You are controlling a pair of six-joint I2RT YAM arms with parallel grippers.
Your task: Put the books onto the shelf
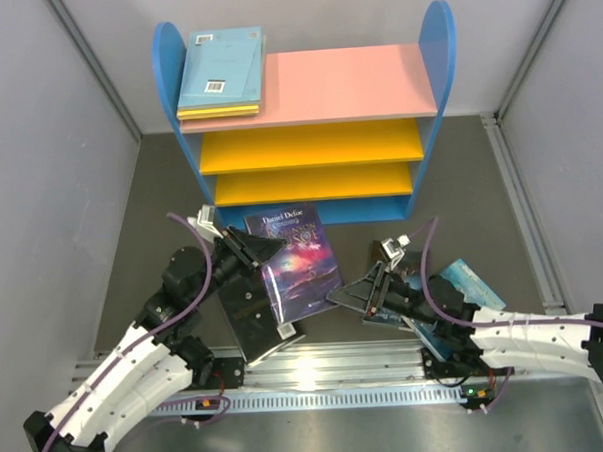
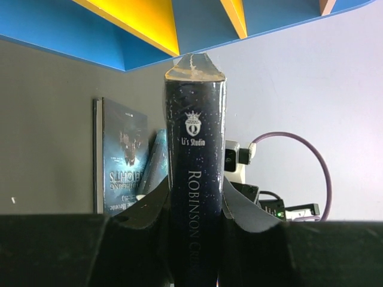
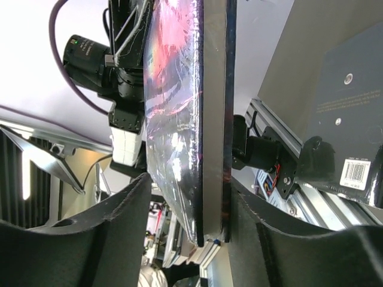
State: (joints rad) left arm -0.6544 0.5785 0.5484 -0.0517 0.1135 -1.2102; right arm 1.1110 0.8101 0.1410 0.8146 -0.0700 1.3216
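The shelf (image 1: pixel 355 83) stands at the back, its blue base (image 2: pixel 60 51) visible in the left wrist view. On the left of its pink top board lies a light blue book (image 1: pixel 221 64) over a yellow one (image 1: pixel 216 112). A dark purple-blue book (image 1: pixel 298 261) is tilted up off the floor between both arms. My left gripper (image 1: pixel 251 250) (image 2: pixel 194 197) is shut on its spine (image 2: pixel 196 155). My right gripper (image 1: pixel 350 296) (image 3: pixel 190 179) straddles the book's opposite edge (image 3: pixel 212 119). One finger is against the cover and the other stands apart from it.
A black book (image 1: pixel 247 313) (image 3: pixel 347 107) with a barcode lies on the floor beside the metal rail (image 1: pixel 337 360). A teal book (image 1: pixel 474 284) (image 2: pixel 122 155) lies by the right arm. Grey walls close in both sides. The two yellow boards carry nothing.
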